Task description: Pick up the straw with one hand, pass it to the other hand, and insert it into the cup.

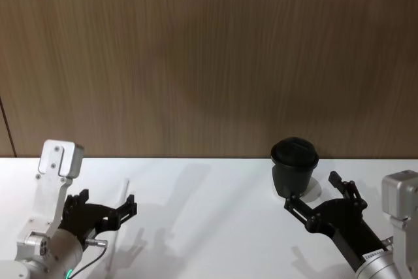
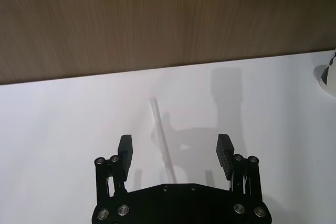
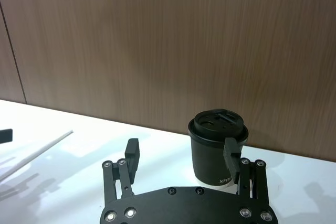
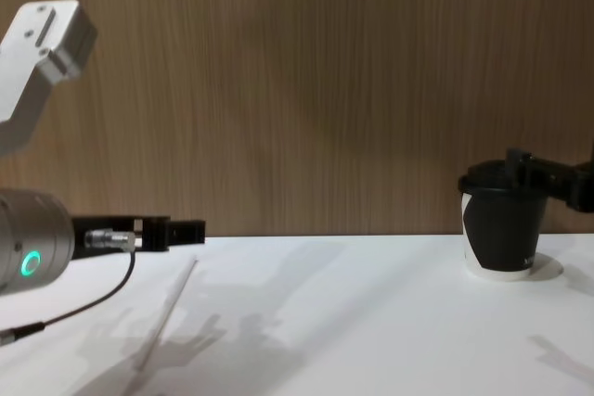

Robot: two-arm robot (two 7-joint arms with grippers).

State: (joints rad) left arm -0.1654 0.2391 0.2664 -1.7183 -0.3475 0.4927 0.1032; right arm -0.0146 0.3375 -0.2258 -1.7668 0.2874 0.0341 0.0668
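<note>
- Head view: the left gripper (image 1: pixel 108 202) is low at the table's (image 1: pixel 209 240) near left, fingers spread wide. The straw (image 1: pixel 125 187) lies flat on the white top, and its far end shows just past the fingertips. The cup (image 1: pixel 294 168) stands upright at the right, near the wood wall (image 1: pixel 209 57), lid on. The right gripper (image 1: pixel 312 191) sits just in front of the cup, fingers apart and holding nothing.
- Left wrist view: the left gripper (image 2: pixel 175 148) is open. The straw (image 2: pixel 161 135) runs lengthwise through the gap between the two fingers, not touching either.
- Right wrist view: the right gripper (image 3: pixel 181 153) is open and empty. The cup (image 3: pixel 215 145) is straight ahead, and one finger overlaps its side in the picture; contact cannot be judged. The straw (image 3: pixel 37 150) lies well off to the side.
- Chest view: the left gripper (image 4: pixel 172 231) is level and raised off the table, with a green ring (image 4: pixel 32 263) lit on its wrist. The straw (image 4: pixel 172 308) lies below it. The right gripper (image 4: pixel 543 175) is at lid height beside the cup (image 4: pixel 499 234).
</note>
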